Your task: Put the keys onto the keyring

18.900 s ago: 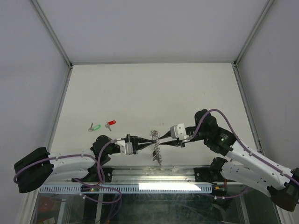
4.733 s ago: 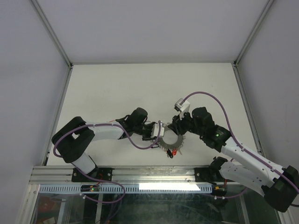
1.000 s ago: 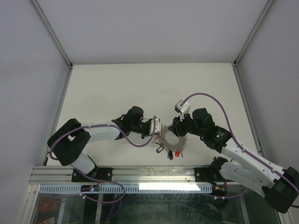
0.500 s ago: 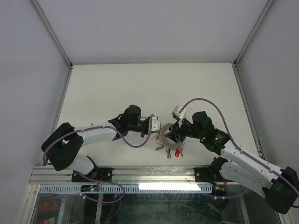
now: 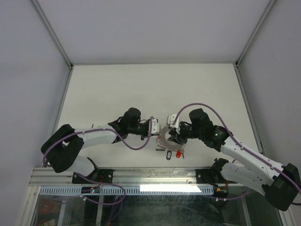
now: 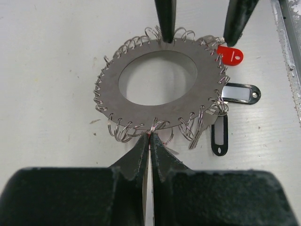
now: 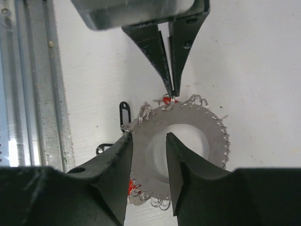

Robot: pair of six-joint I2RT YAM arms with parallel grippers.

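The keyring (image 6: 160, 114) is a flat grey ring edged with many small wire loops. It is held above the white table (image 5: 141, 89) and shows in the top view (image 5: 165, 141) and the right wrist view (image 7: 188, 114). A red tag (image 6: 230, 55) and black tags (image 6: 241, 92) hang from it. My left gripper (image 6: 149, 135) (image 5: 158, 130) is shut at the ring's rim, with a sliver of red between its tips. My right gripper (image 7: 148, 135) (image 5: 171, 135) is open, its tips at the ring's opposite edge. The green key is out of view.
A metal rail (image 5: 155, 176) runs along the table's near edge, close in front of the ring, and shows in the left wrist view (image 6: 287, 42) and right wrist view (image 7: 28, 84). Enclosure walls and posts bound the table's sides and back.
The right gripper has moved down and slightly right over the ring. The ring and the left gripper have moved lower. The two keys at the table's left are now hidden by the left arm.
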